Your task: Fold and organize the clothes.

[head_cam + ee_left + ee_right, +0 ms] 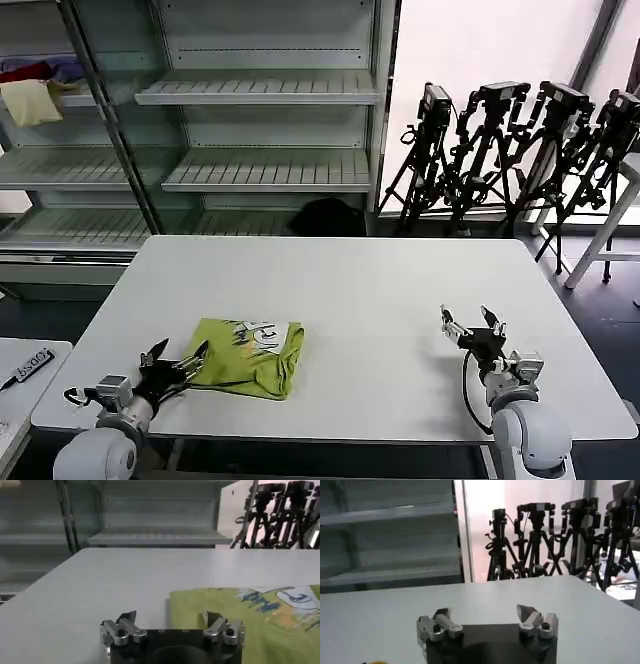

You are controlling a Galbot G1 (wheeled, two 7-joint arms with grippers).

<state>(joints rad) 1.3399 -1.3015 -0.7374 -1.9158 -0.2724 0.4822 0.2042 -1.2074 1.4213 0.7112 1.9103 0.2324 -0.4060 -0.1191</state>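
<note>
Left gripper (pixel 178 362) fingers spread beside folded lime T-shirt (pixel 250 357), white print unreadable, right gripper (pixel 473 324) fingers spread over table (pixel 380 300)

1. We saw the folded T-shirt (pixel 250 615) cut off by the left wrist view's edge, its white print only partly showing.
2. In the head view the print (pixel 258 334) was too small for us to read.
3. The folds hid the shirt's collar and sleeves from us.
4. We could not identify the cloths (pixel 35 88) on the far shelf (pixel 60 100).
</note>
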